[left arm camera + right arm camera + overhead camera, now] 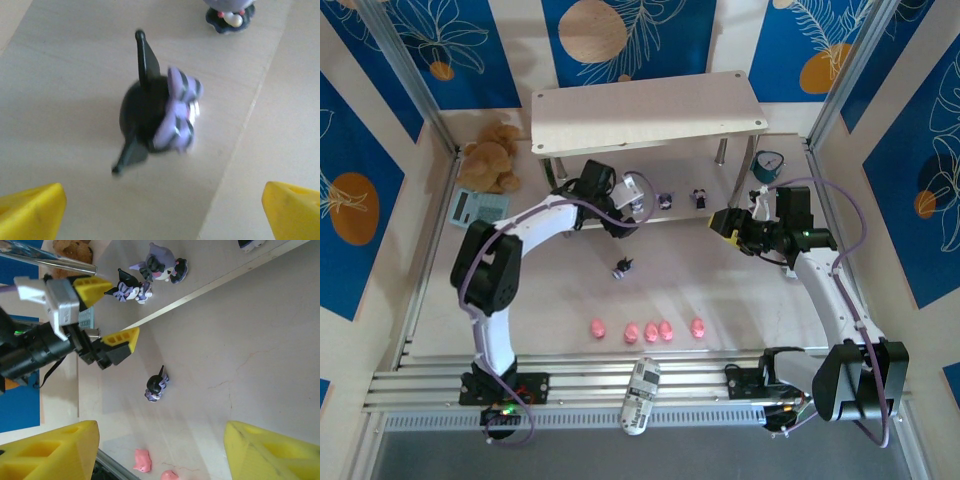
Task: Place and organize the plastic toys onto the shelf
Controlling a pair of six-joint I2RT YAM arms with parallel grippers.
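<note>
Pale beige tabletop (pixel 740 300), blue leaf-print walls around it. Two-tier shelf with whitish wood boards and thin silver legs (pixel 650 110) sits at the far side. Left gripper (pixel 122 310) is at the shelf's lower board (pixel 65 90), yellow fingertips spread wide, gripping nothing. Small dark figurine with pointed ears and a purple striped bow (pixel 155 117) stands on that board just ahead of the fingertips, clear of both. Second purple-and-white figurine (pixel 665 200) and third figurine (pixel 700 197) stand further right on the same board. Fourth dark figurine (pixel 623 267) is on the table, between shelf and pigs. Five small pink plastic pigs (pixel 651 330) lie in a loose row near the front edge. Right gripper (pixel 160 452) hangs over the table to the right of the figurines, fingers apart, empty. Brown plush teddy bear (pixel 492 155) sits left of the shelf, small teal clock (pixel 769 165) right of it.
</note>
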